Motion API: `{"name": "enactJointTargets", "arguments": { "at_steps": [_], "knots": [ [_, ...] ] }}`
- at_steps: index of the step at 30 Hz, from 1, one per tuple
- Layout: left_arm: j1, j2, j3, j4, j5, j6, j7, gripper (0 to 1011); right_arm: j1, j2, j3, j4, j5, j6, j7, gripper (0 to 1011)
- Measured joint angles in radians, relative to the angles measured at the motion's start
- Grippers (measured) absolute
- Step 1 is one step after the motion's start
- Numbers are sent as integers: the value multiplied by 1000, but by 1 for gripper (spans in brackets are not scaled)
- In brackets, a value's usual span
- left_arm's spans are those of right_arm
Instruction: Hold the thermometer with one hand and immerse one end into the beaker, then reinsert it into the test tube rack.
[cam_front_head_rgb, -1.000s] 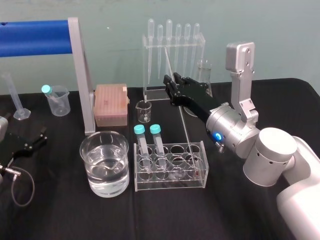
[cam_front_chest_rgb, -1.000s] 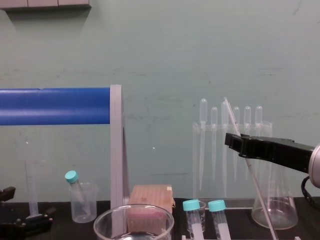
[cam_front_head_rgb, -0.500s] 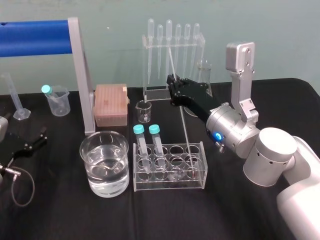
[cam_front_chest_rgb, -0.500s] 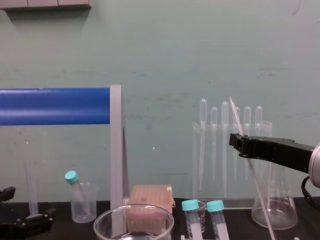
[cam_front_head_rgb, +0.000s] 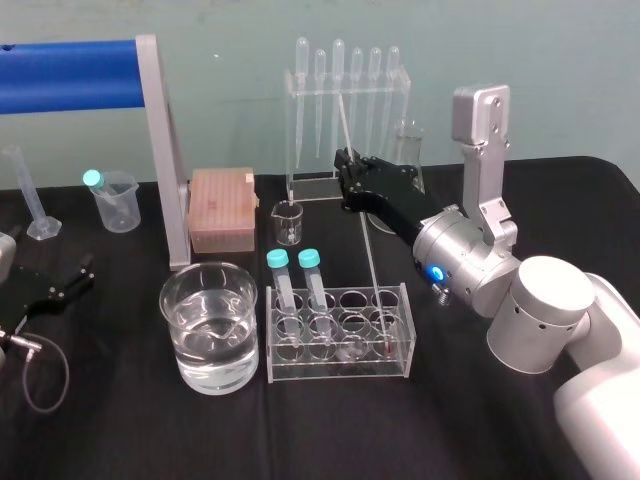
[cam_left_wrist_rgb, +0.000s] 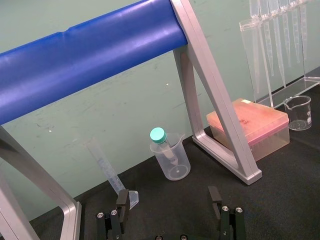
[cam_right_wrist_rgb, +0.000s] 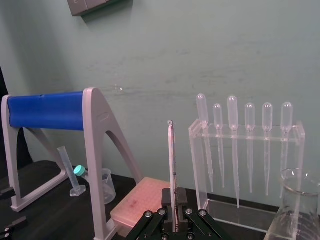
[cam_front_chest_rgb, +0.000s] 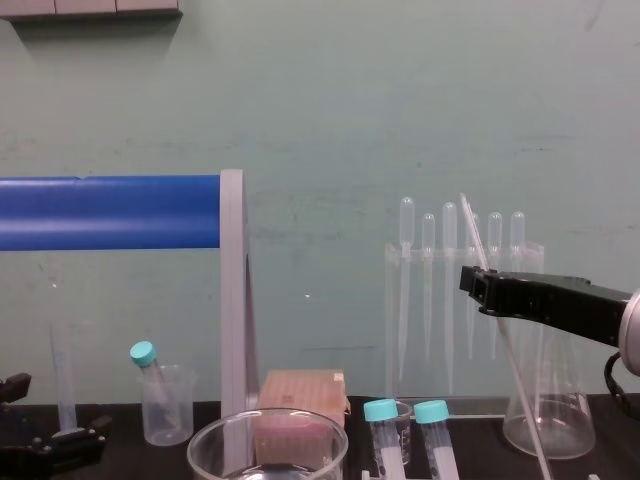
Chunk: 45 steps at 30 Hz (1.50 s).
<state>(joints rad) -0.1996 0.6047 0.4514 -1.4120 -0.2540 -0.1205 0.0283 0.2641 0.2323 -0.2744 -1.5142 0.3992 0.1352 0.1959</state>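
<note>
One arm is at work. The right gripper (cam_front_head_rgb: 346, 178) is pinching the thermometer (cam_front_head_rgb: 369, 262) on its upper part, above and behind the test tube rack (cam_front_head_rgb: 335, 366). The rod leans, with its red tip (cam_front_head_rgb: 385, 347) down in a cell at the rack's right end. The beaker (cam_front_head_rgb: 212, 266), with water (cam_front_head_rgb: 213, 335) in it, stands just beside the rack on its left, apart from the rod.

Judgement: the rod is seated, or nearly so, in the rack. Whether the dip has been done cannot be confirmed from here. If it has, only release and withdrawal remain.

The left gripper (cam_left_wrist_rgb: 168, 199) lies parked low over the table (cam_front_head_rgb: 120, 420) at far left, jaws spread, holding nothing.

View comparison: the head view gives the tip's cell and the beaker's fill. The chest view gives the rod's tilt from the side, its top crossing the pipettes (cam_front_chest_rgb: 428, 270). The right wrist view confirms the jaws pressed onto the rod.
</note>
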Motion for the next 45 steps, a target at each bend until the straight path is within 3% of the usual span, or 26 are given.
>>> {"name": "enactJointTargets", "arguments": {
  "at_steps": [12, 27, 35, 45],
  "knots": [
    [0, 0, 0, 0, 0, 0, 0, 1008, -25, -3, 31, -48, -22, -54, 10, 53],
    [0, 0, 0, 0, 0, 0, 0, 1008, -47, 5, 73, -146, 41, -88, 48, 53],
    [0, 0, 0, 0, 0, 0, 0, 1008, -19, 10, 76, -171, 75, -147, 83, 53],
    [0, 0, 0, 0, 0, 0, 0, 1008, 49, 10, 36, -154, 124, -197, 154, 53]
  ]
}}
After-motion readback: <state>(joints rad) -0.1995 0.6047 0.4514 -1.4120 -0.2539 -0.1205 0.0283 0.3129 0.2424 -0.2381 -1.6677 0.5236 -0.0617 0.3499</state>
